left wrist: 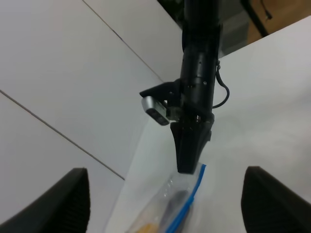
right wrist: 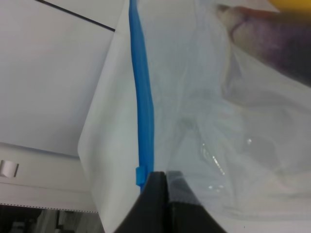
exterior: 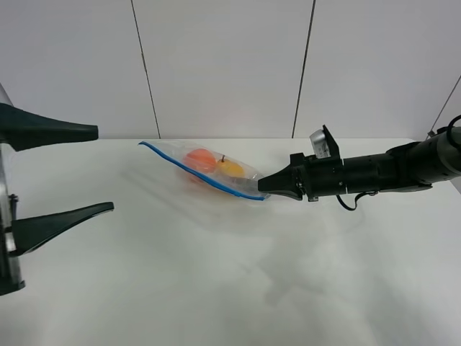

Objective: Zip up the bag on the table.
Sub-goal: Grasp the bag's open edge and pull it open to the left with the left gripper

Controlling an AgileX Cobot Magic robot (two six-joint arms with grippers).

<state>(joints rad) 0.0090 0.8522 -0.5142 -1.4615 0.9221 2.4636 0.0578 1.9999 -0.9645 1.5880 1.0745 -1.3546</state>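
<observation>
The right gripper [exterior: 263, 184] is pressed together on one corner of the bag [exterior: 220, 167], at the end of its blue zipper strip [exterior: 205, 178]. In the right wrist view the two dark fingertips [right wrist: 155, 180] meet with no gap between them, the clear crinkled plastic is caught there, and the strip runs straight away from the tips. A small blue tab [right wrist: 140, 175] on the strip sits just beside one fingertip. From this gripper the bag stretches out over the white desk [exterior: 216, 281] towards the other arm, its far corner pointing at the left gripper [exterior: 104, 169]. An orange item [exterior: 200, 158] and a yellow item [exterior: 230, 167] lie inside, near the right gripper, on the side of the strip away from the camera; a dark purple item [right wrist: 286, 43] shows through the plastic in the right wrist view. The left gripper stands wide apart, holds nothing, touches nothing, and is well apart from the bag's near corner
</observation>
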